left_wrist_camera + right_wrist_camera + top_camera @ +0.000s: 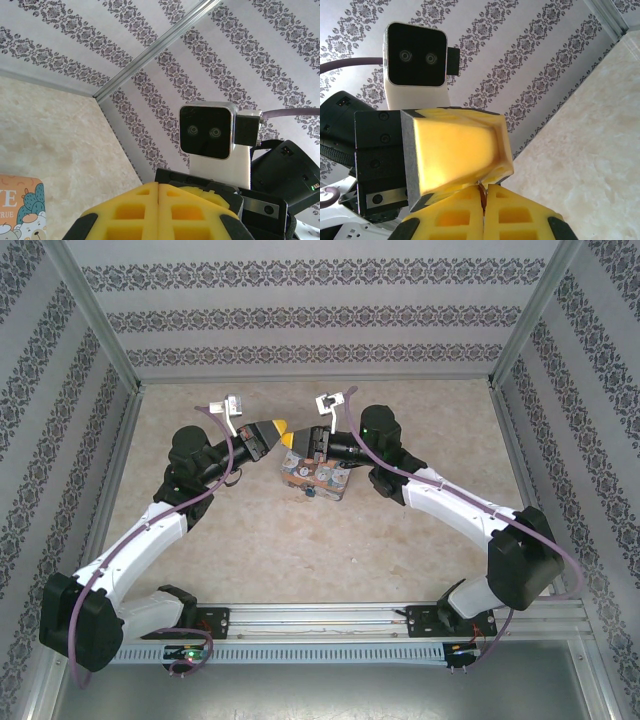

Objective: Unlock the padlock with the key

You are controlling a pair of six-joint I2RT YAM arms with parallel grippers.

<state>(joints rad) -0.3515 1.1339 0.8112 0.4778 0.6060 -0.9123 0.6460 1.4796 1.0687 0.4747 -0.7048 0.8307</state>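
My left gripper [281, 428] and right gripper [291, 441] meet tip to tip just above the cartoon-printed box [316, 479]. In the right wrist view my right gripper [482, 186] is shut on a thin brassy sliver, apparently the key [481, 193], which pokes up to the underside of the left gripper's yellow fingers [455, 150]. The left wrist view has my left gripper [158, 184] shut, its pads pressed together with nothing visible between them. The dark blue padlock hangs at the box's front edge.
The box's corner [20, 210] lies at the lower left of the left wrist view. Patterned walls and metal frame posts [95, 325] enclose the beige tabletop [420, 540]. Each arm's wrist camera [207, 131] faces the other at close range.
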